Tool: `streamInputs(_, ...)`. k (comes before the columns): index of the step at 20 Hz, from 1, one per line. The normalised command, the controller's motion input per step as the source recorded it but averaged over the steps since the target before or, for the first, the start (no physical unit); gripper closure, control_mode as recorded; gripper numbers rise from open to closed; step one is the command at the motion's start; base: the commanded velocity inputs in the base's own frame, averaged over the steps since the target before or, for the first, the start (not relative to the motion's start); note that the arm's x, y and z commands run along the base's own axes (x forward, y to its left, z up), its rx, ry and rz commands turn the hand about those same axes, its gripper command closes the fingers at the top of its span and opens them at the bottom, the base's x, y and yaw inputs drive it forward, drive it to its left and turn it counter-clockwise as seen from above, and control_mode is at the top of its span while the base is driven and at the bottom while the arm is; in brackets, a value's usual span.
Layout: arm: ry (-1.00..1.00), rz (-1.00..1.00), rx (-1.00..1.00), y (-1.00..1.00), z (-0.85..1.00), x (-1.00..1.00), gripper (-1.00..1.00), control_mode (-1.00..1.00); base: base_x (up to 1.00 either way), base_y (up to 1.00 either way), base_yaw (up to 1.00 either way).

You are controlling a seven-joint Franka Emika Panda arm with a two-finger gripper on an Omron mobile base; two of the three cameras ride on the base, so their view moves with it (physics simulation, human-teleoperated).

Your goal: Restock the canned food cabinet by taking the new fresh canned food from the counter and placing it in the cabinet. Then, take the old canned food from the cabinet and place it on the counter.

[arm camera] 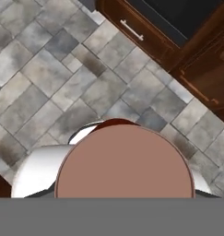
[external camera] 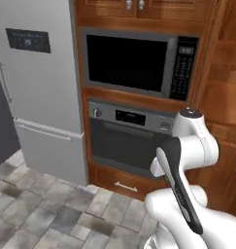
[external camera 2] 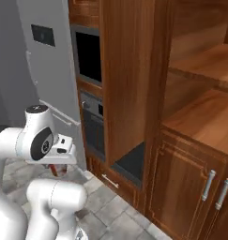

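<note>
Red metal shows below the claw [external camera 2: 59, 165] in the right base view: the new fresh canned food [external camera 2: 58, 169] hangs there, low beside the robot's white body and above the tiled floor [external camera 2: 110, 215]. In the hand view the can [arm camera: 125, 161] sits right under the camera, its flat pale brownish top facing the lens with a thin dark-red rim along the upper edge, so its long axis runs along the line of the claw, end-on to the hand. The fingers themselves are partly hidden behind the can's top in that view, showing as dark grey edges at its left and right sides, and in the right base view they are too small to separate; the can stays pinned under the hand with nothing beneath it, so the claw is clenched on it.

The arm is folded tight. Its upper link rises from the base, bends at a dark-capped joint, and the wrist turns downward so the hand looks at the floor.

Beyond the can, the hand view shows grey stone tiles [arm camera: 49, 69] and then a brown drawer front with a metal bar handle [arm camera: 132, 30]. Farther off, the left base view shows a built-in oven [external camera: 126, 141] with a microwave [external camera: 139, 63] above it, and a steel refrigerator [external camera: 39, 87] to the left. In the right base view the cabinet [external camera 2: 200, 117] stands at the right, broad wooden shelves above two lower doors with vertical bar handles.
</note>
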Motion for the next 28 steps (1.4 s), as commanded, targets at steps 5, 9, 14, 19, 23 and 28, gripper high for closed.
streamInputs(5,0.00,0.00,0.00,0.00,0.00,0.00,1.00,1.00,0.00,-0.16,-0.91)
streamInputs(9,0.00,0.00,0.00,0.00,0.00,0.00,1.00,1.00,0.11,-0.44,-0.77)
streamInputs(14,0.00,0.00,0.00,0.00,0.00,0.00,1.00,1.00,0.42,-0.57,-0.63)
streamInputs(19,0.00,0.00,0.00,0.00,0.00,0.00,1.00,1.00,0.71,-0.70,-0.48)
streamInputs(23,0.00,0.00,0.00,0.00,0.00,0.00,1.00,1.00,1.00,-0.25,-0.19)
streamInputs(28,0.00,0.00,0.00,0.00,0.00,0.00,1.00,1.00,1.00,0.00,0.00)
